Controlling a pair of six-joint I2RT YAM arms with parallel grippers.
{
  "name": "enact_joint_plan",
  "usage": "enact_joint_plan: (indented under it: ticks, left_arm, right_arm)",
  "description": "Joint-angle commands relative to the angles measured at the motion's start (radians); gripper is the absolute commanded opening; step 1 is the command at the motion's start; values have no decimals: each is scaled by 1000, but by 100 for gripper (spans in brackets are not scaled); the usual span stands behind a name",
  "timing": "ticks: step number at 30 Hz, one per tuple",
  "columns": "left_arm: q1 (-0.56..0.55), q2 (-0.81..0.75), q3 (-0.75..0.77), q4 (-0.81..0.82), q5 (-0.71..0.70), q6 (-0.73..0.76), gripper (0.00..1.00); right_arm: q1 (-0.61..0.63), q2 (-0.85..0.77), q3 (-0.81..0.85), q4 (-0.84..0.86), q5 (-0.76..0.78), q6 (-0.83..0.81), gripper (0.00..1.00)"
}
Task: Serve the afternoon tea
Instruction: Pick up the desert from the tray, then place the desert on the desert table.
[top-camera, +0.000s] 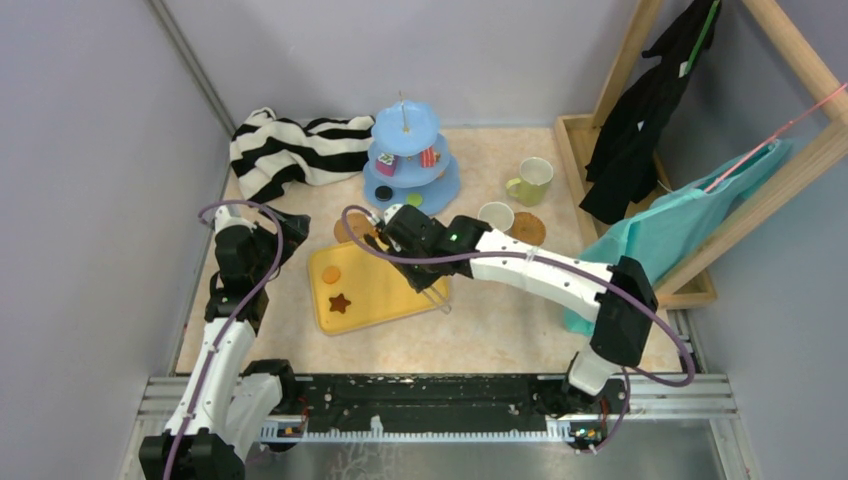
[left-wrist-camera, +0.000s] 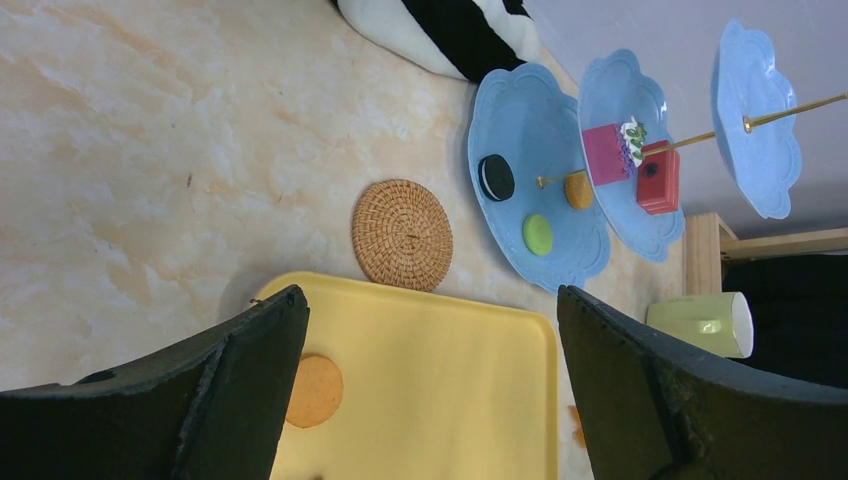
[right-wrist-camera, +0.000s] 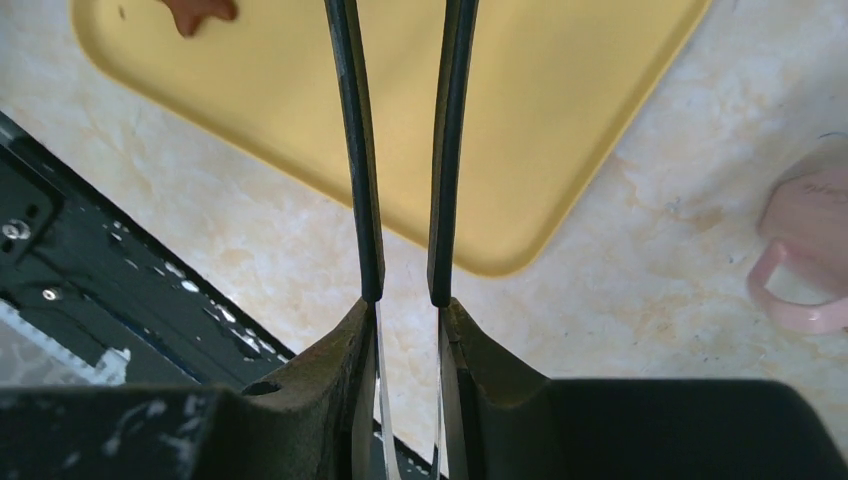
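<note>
The light-blue three-tier stand (top-camera: 410, 150) stands at the back and carries a few cookies and cake slices; it also shows in the left wrist view (left-wrist-camera: 540, 175). A yellow tray (top-camera: 375, 290) holds a round orange cookie (top-camera: 331, 273) and a brown star cookie (top-camera: 340, 302). My right gripper (top-camera: 420, 255) is over the tray, shut on metal tongs (right-wrist-camera: 400, 150) with black tips. My left gripper (top-camera: 285, 235) is open and empty, left of the tray. One cork coaster (left-wrist-camera: 402, 234) lies behind the tray. The pink-handled cup (top-camera: 495, 216) stands beside the other coaster (top-camera: 527, 228). The yellow-green cup (top-camera: 530, 180) is farther back.
A black-and-white striped cloth (top-camera: 290, 150) lies at the back left. A wooden rack (top-camera: 640, 60) with black and teal garments stands on the right. Grey walls close in the left and back. The black rail (top-camera: 440, 390) runs along the near edge.
</note>
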Motion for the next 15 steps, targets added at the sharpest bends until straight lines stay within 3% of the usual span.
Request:
enact_joint_plan:
  ticks: [1,15]
  left_arm:
    - [6,-8,-8,38,12,-1,99]
    - [7,-8,-8,42,21,-2,99]
  right_arm:
    - [-37,-81,130,29,22,11,0]
    - [-274,-84,318,60,8,4,0]
